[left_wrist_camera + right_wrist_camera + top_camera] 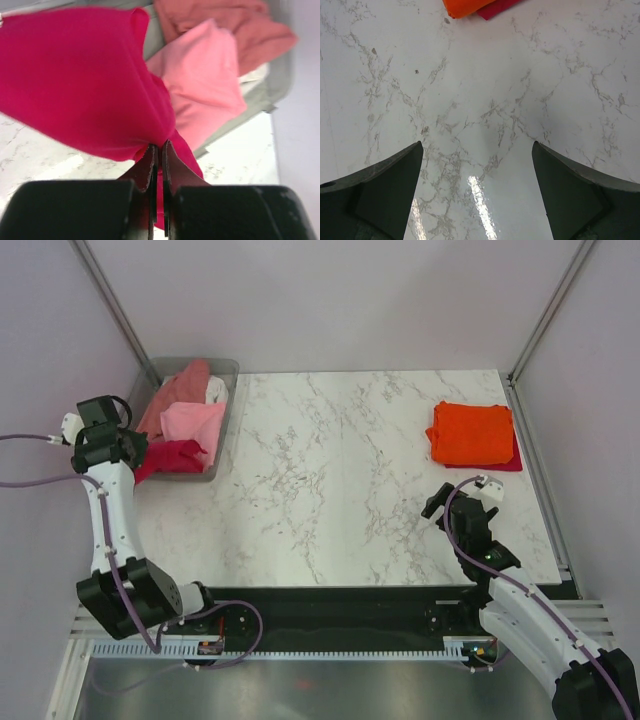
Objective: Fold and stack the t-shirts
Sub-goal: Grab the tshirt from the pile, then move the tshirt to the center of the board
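A: The left gripper [159, 147] is pinching the crimson t-shirt [85, 75], isn't it?

B: Yes. Its jaws are pressing together on a bunched fold of that fabric, and the cloth is billowing out above the fingertips.

A: Where is that happening?

B: At the near left corner of the grey bin [225, 435]. The crimson t-shirt [175, 455] is hanging from the left gripper above the bin's near end.

A: How is the left arm sitting?

B: It is rising from its base on the near side of the bin, running alongside the bin's left wall, and its wrist is bending inward so the left gripper [138, 454] is pointing into the bin.

A: What is lying in the bin?

B: A light pink t-shirt [192, 422] is lying just beyond the crimson one, a salmon t-shirt [180, 385] is filling the far end, and a white t-shirt [216, 390] is peeking out against the bin's right wall.

A: And the right gripper [477, 150]?

B: It is gaping wide and holding nothing, hovering over the bare marble counter [340, 490], well apart from the bin. Its arm is leaning forward with the wrist tipping down.

A: Any folded shirts?

B: An orange t-shirt [470, 433] is lying folded far across the counter from the bin, resting on a darker red t-shirt [505, 466].
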You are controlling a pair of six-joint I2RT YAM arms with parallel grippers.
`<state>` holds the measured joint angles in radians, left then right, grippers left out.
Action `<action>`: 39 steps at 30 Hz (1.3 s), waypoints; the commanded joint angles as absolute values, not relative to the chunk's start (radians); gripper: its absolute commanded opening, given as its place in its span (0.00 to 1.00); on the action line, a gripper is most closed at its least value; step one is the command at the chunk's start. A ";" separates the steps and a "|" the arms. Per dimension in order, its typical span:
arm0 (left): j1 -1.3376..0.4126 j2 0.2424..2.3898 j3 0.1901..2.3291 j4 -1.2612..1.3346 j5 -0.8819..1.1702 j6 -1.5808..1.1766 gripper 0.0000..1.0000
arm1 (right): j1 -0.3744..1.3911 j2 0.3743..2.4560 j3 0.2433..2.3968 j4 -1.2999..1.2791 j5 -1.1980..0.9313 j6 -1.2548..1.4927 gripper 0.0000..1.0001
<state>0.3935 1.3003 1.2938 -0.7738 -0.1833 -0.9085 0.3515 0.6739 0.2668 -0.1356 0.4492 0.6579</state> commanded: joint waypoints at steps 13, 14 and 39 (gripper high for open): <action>-0.037 1.098 1.486 -0.666 0.046 -1.065 0.02 | 0.354 0.680 0.308 -0.112 0.448 0.644 0.98; -0.096 1.112 1.491 -0.634 0.016 -1.069 0.02 | 0.354 0.678 0.308 -0.113 0.449 0.644 0.98; -0.425 1.227 0.922 -0.480 -0.089 -0.689 0.99 | 0.356 0.650 0.296 -0.092 0.397 0.604 0.98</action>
<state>-0.4202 1.2316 0.9134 -0.5488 -0.0296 -0.8104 0.3515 0.6609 0.2672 -0.1337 0.4263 0.6395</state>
